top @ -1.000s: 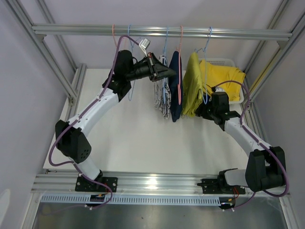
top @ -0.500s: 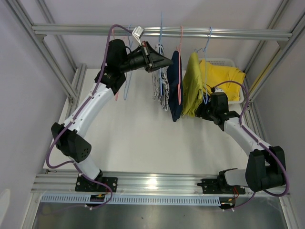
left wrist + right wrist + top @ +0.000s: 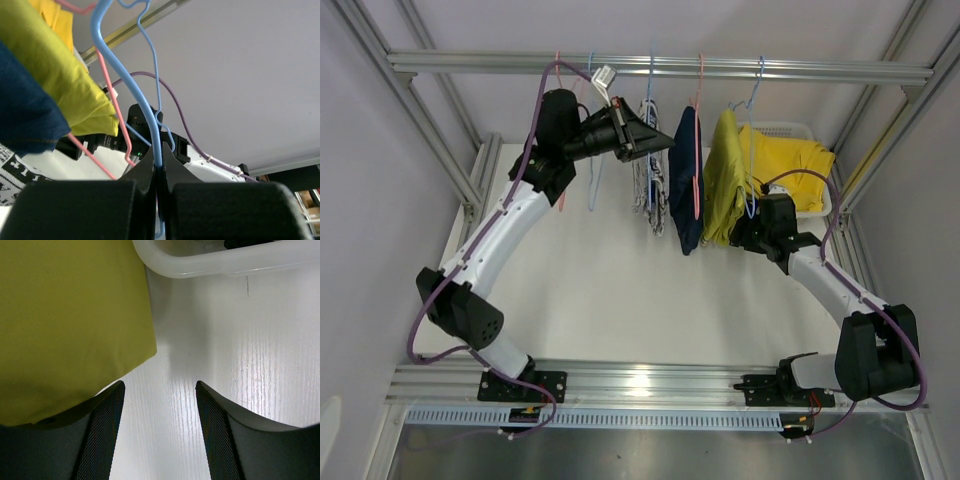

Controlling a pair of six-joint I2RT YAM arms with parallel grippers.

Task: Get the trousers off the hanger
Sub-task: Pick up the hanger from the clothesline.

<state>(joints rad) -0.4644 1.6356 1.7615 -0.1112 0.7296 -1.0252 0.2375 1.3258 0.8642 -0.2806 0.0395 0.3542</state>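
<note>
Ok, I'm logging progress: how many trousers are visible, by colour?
black-and-white print trousers: 1
navy trousers: 1
olive trousers: 1
yellow trousers: 1
Total: 4

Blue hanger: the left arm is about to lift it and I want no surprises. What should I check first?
1. Firm hold: left gripper shut on blue hanger, ok.
2. Load: printed trousers hang from it, ok.
3. Hook free of the rail: cannot tell.
4. Other arm: right gripper open, empty, ok.
5. It clears the olive trousers: cannot tell.
</note>
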